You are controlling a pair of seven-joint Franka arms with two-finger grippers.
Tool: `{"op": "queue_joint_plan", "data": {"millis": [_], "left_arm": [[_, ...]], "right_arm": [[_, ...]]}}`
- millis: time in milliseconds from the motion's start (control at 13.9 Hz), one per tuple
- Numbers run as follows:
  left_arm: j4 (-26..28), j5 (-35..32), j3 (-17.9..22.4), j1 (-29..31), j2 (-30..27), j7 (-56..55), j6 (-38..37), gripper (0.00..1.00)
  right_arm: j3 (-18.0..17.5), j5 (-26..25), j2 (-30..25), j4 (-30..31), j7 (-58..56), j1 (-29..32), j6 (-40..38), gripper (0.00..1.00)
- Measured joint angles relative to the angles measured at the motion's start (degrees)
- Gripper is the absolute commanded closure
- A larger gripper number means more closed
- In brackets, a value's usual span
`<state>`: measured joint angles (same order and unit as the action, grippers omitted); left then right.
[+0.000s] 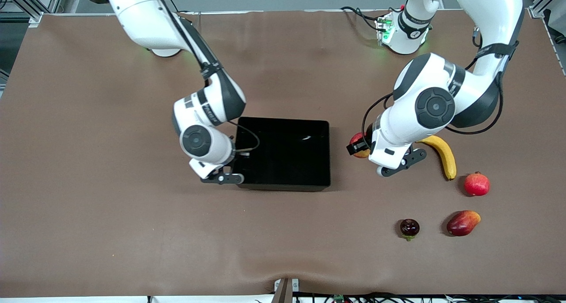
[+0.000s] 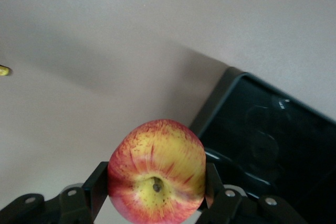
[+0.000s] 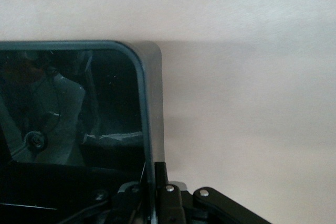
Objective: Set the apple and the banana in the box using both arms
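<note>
We see the left gripper [image 2: 156, 195] up in the air over the desk [image 1: 110, 183] between the box [image 1: 283, 153] and the banana [image 1: 443, 155], its fingers [image 2: 94, 188] part-spread and pinching the apple [image 2: 156, 170] from both sides. The banana lies on the desk toward the left arm's end, near a pomegranate [image 1: 476, 184]. Our right gripper [image 3: 155, 192] sits at the box's wall on the right arm's side, its fingers pressed together on the rim near the corner closest to the front camera.
</note>
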<state>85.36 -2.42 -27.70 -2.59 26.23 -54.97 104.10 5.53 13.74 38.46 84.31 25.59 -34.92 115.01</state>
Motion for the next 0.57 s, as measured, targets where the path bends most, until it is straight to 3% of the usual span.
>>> {"op": "queue_joint_plan", "data": {"millis": [287,573], "left_arm": [[-0.2,0.0,-0.1,-2.8,1.8,-6.6,2.8,1.00],[-0.1,0.0,-0.1,-6.4,5.8,-12.0,6.3,1.00]], "right_arm": [[1.0,6.8,1.5,-0.4,0.4,-2.3,2.1,1.00],[2.3,7.6,2.2,-0.6,0.6,-4.0,2.4,1.00]]}}
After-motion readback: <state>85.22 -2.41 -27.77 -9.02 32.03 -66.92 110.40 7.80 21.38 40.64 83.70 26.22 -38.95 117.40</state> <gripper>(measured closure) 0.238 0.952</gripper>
